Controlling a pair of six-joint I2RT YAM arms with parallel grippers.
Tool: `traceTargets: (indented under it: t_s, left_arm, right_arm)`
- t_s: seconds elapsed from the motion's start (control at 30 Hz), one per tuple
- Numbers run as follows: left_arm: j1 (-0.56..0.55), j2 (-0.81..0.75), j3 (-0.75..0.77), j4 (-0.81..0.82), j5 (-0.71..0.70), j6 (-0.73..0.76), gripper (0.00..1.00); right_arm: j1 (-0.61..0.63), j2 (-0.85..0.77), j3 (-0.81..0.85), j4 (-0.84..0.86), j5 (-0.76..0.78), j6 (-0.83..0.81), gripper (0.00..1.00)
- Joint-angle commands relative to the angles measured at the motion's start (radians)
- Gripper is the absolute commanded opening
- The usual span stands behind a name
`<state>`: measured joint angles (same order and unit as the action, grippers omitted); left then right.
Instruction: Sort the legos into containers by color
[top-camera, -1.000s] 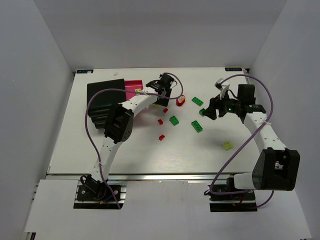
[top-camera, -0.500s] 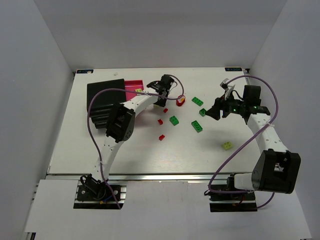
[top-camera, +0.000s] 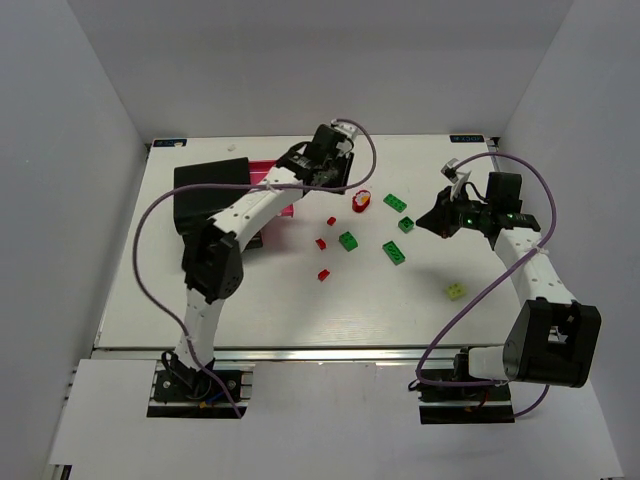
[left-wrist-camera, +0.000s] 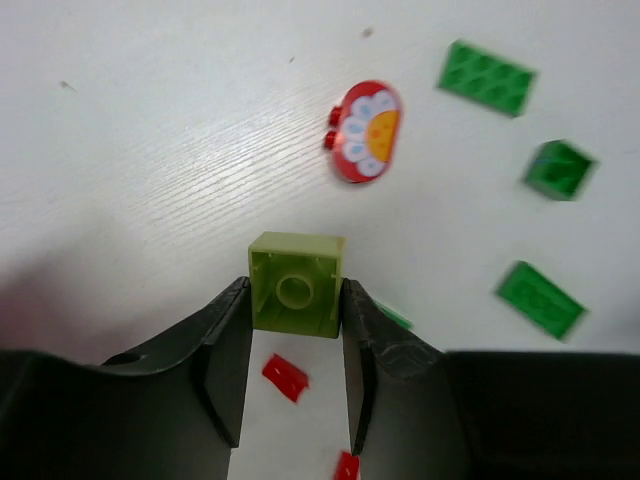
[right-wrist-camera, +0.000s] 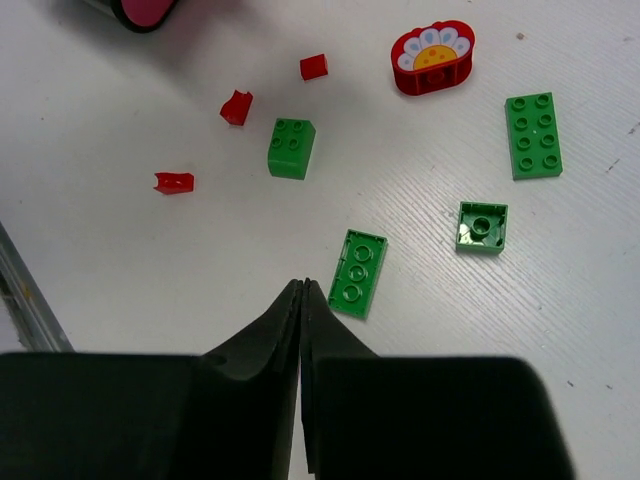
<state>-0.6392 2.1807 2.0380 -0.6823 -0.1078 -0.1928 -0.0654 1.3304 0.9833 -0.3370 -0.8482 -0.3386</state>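
Left hand (left-wrist-camera: 293, 290) is clamped on a lime brick (left-wrist-camera: 296, 270), one finger on each side wall. The hollow underside faces the wrist camera. Gripping flat walls rather than studs should keep it from twisting. Red bits show under the brick, so it looks held clear of the worktop (top-camera: 250, 300).

In the top view the left arm reaches over the far-middle area, just right of the pink box (top-camera: 262, 170). The black box (top-camera: 205, 185) sits left of that. This arm is the one near both boxes, so it likely does the drops. Can't tell from here which box takes lime.

Right hand (right-wrist-camera: 302, 295) is pinched fully together with nothing in it. It hangs above the green cluster:
- a long brick (right-wrist-camera: 356, 272) just ahead of the tips
- a small upturned one (right-wrist-camera: 481, 226)
- a 2x4 (right-wrist-camera: 533, 134)
- a chunky one (right-wrist-camera: 291, 148)

It probably sits there to take green next, but it has to spread first.

Not yet sorted on the worktop:
- the red flower piece (right-wrist-camera: 433, 58)
- three red scraps (right-wrist-camera: 236, 106)
- a second lime brick (top-camera: 455, 291), near right
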Motion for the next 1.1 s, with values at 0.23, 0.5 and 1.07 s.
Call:
traceTargets:
  t_s: [0.23, 0.5, 1.07]
  left_arm:
    - [0.019, -0.363, -0.095, -0.132, -0.284, -0.089, 0.00]
    - [0.049, -0.220, 0.028, -0.319, -0.414, -0.103, 0.00]
    - [0.099, -0.274, -0.124, -0.284, -0.420, -0.099, 0.31]
  right_arm:
    - [0.009, 0.001, -0.009, 0.050, -0.025, 0.042, 0.00]
    - [0.015, -0.007, -0.011, 0.055, -0.014, 0.056, 0.00]
    - [0.021, 0.010, -0.012, 0.055, -0.014, 0.052, 0.10]
